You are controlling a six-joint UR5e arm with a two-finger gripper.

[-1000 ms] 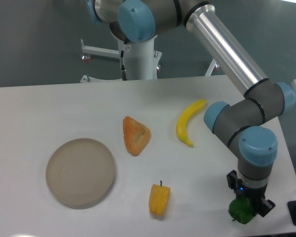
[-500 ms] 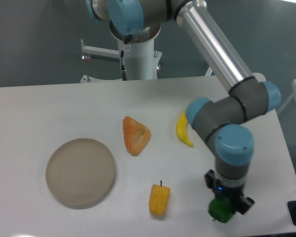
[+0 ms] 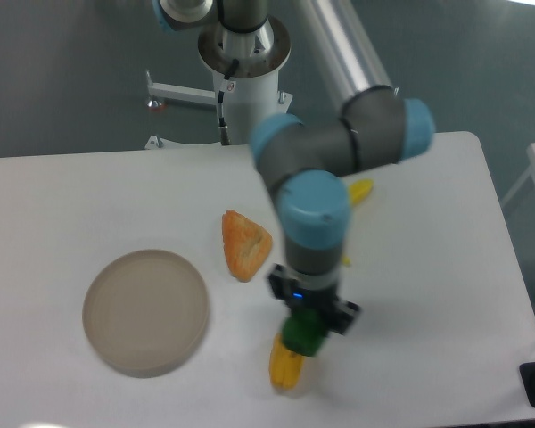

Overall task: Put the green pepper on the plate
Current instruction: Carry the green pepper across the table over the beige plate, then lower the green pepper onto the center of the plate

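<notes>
My gripper [image 3: 305, 328] is shut on the green pepper [image 3: 302, 334], a small glossy dark green pepper, and holds it above the table, right over the top of the yellow pepper [image 3: 286, 369]. The plate [image 3: 145, 310] is a round, flat, beige-tan plate with a low rim. It lies on the table to the left of the gripper, with nothing on it. The fingertips are mostly hidden behind the green pepper.
An orange wedge-shaped food item [image 3: 244, 244] lies between the plate and the arm. A yellow banana [image 3: 358, 192] shows partly behind the arm's wrist. The arm's base column [image 3: 247, 85] stands at the back edge of the white table [image 3: 62, 205].
The gripper has carried the green pepper from the table's right front corner to the left, and is now over the yellow pepper. The arm now hides most of the banana.
</notes>
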